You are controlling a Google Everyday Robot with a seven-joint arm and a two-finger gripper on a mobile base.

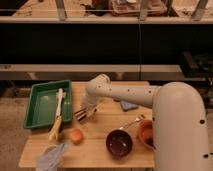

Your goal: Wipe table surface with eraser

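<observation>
**Gripper low at table centre-left, fingers closed, eraser at its tip**

Gripper [86, 114] sits low over the table [95, 150], left of frame centre, just right of the green tray [31, 107]. Its fingers are drawn fully together. A small striped block, dark with reddish and pale bands, shows right at the fingertips; this is the eraser [81, 116]. Contact between fingers and eraser looks probable, but the joint is too murky to confirm a firm grasp, and whether the block rests on the wood cannot be told.

Arm: a white limb runs from the large white body at the right edge, across the frame's middle, to the gripper. It covers part of the table's right side and hides most of a light-blue pad [128, 105], of which only a corner shows below the forearm.

Other items on the table:
- White long-handled brush [58, 113], lying across the tray's front rim, its lower end out on the wood.
- Orange fruit [76, 135], below the gripper, apart from it.
- Dark bowl [119, 143], lower centre.
- Orange-red bowl [145, 134], partly cut off by the robot body.
- Spoon [133, 121], between the two bowls.
- Pale cloth [51, 156], lower left, at the table's front edge.

Shelving in the upper frame is dark; its contents are unreadable.
</observation>
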